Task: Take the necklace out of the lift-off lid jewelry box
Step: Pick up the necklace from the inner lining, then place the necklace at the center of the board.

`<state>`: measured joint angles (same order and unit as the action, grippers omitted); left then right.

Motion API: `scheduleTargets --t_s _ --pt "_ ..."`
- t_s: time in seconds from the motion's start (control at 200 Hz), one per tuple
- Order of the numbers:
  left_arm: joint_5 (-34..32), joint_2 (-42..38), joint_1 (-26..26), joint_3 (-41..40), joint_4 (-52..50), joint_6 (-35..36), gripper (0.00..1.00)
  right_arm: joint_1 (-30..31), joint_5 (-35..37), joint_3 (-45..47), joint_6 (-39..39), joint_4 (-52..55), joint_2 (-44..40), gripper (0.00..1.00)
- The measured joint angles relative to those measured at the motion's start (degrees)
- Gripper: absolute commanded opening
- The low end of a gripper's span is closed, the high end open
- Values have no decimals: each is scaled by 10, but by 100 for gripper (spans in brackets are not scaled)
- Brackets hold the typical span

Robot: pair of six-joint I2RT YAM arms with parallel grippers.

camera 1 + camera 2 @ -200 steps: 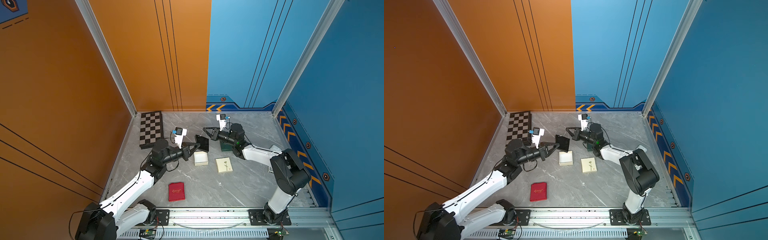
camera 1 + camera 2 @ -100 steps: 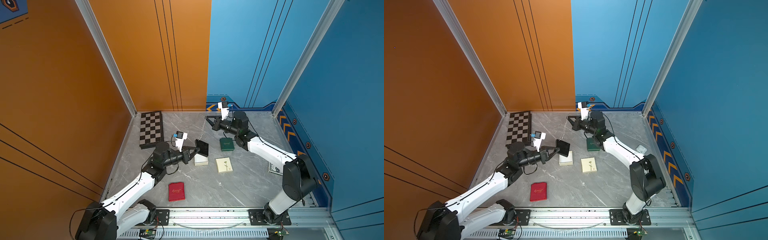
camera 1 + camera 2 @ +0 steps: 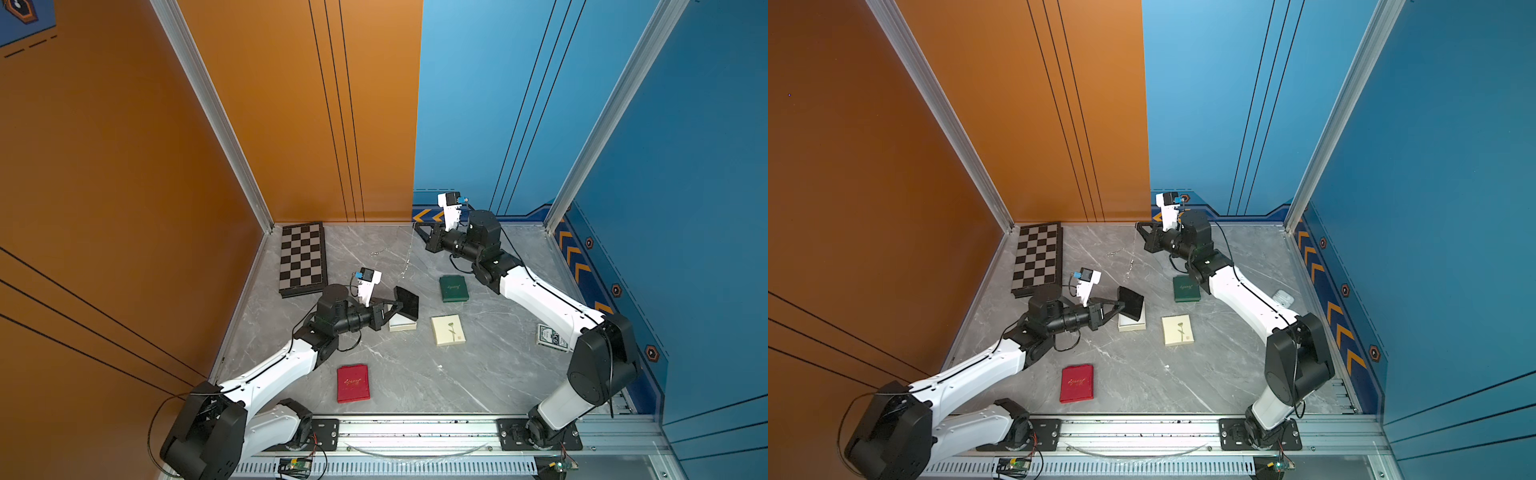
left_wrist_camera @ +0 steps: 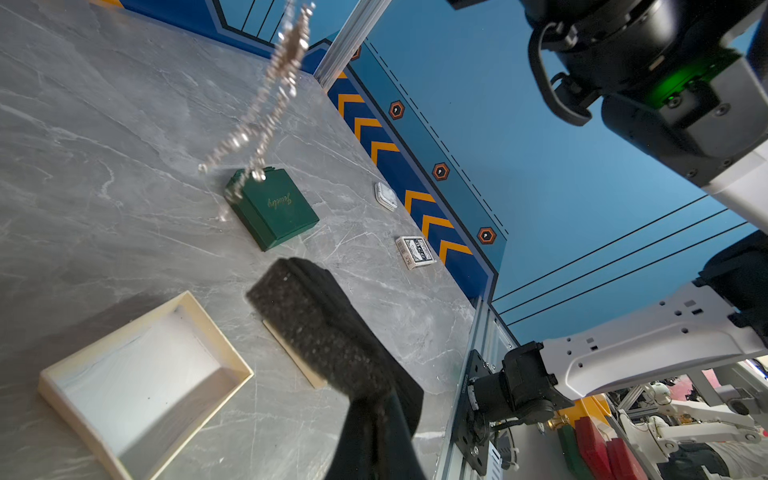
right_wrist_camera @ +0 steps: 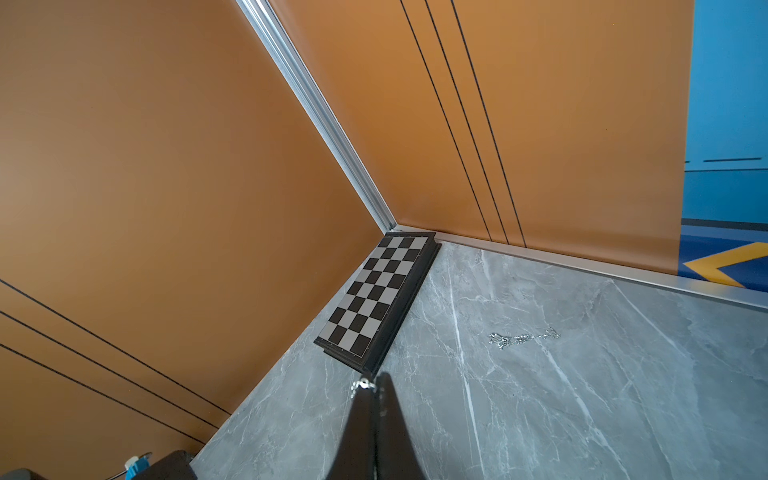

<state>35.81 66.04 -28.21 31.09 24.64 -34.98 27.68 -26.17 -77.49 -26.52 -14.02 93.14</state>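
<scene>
Right wrist view: right hand [image 5: 376,380] pinched fully shut, with a few silver links of the necklace [image 5: 363,384] caught at its tips. In both top views that hand sits raised near the back wall. The necklace [image 3: 409,253] hangs from it as a thin line, out of the cream box [image 3: 403,326] and well apart from it. It dangles over the worktop [image 3: 415,374] between the chessboard [image 3: 302,259] and the green box [image 3: 453,289]. Cannot tell whether its lower end touches the worktop. Left wrist view shows the same necklace dangling and blurred, in line with the green box behind it. Left hand [image 3: 399,306] is clamped tight on one edge of a black foam pad [image 3: 408,302], held tilted well above the cream box. The box stands open with its pale inside showing in the left wrist view. Its lid [image 3: 448,330], cream with a flower print, lies flat on the worktop just beside the box, on the right arm's side. A loose chain [image 5: 519,338] lies in a small heap on the worktop near the chessboard, apart from both hands. A red box [image 3: 352,383] lies closed near the front rail, and a card pack [image 3: 552,336] sits beside the right arm.
</scene>
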Motion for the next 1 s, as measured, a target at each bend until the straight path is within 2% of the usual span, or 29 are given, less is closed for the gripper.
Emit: scheduleTargets --t_s 0.385,0.816,1.001 --pt "-27 18 1 -3 -3 5 0 0 10 -37 19 37 6 0" --pt "-217 -27 13 22 -170 41 0 0 10 -73 36 59 111 0" --pt "-274 -60 21 28 -221 52 0 0 12 -122 49 76 179 0"
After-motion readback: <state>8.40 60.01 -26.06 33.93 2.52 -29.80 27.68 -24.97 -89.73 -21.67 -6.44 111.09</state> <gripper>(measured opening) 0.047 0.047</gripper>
